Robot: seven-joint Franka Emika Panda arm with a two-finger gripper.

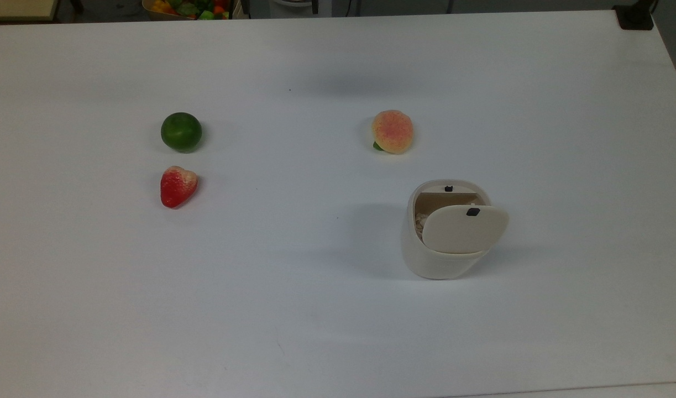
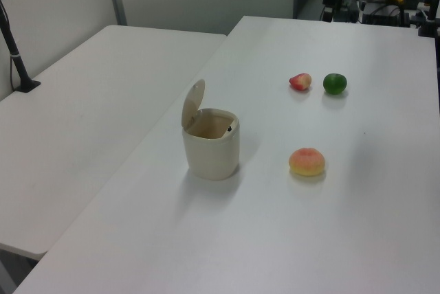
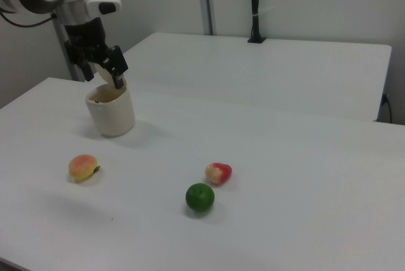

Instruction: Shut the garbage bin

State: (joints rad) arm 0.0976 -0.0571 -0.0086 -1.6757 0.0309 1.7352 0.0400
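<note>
Lid (image 1: 464,229) position is what the coming move turns on: the flap of the garbage bin (image 1: 437,257) stands raised on its hinge, leaving the mouth uncovered, with one small black tab near the flap's free edge and a second black spot on the inner rim. In the right view the hand (image 3: 112,67) looks close to the upright flap, but it hangs high up and well away from the bin. The fingers are spread, and they do not touch the flap. By my judgement, a short push down and forward over the opening, away from the hinge, would swing the flap shut; a push from the wrong side would only tip it further back or nudge the light bin along the desk (image 1: 315,309). The bin stands upright toward the top view's right, nearer the bottom edge, with a peach (image 1: 392,131) near it on the far side. Well apart, toward the top view's left, sit a lime (image 1: 181,131) and a strawberry (image 1: 178,186). Count: one bin, one lid, one peach, one lime, one strawberry, one arm.
</note>
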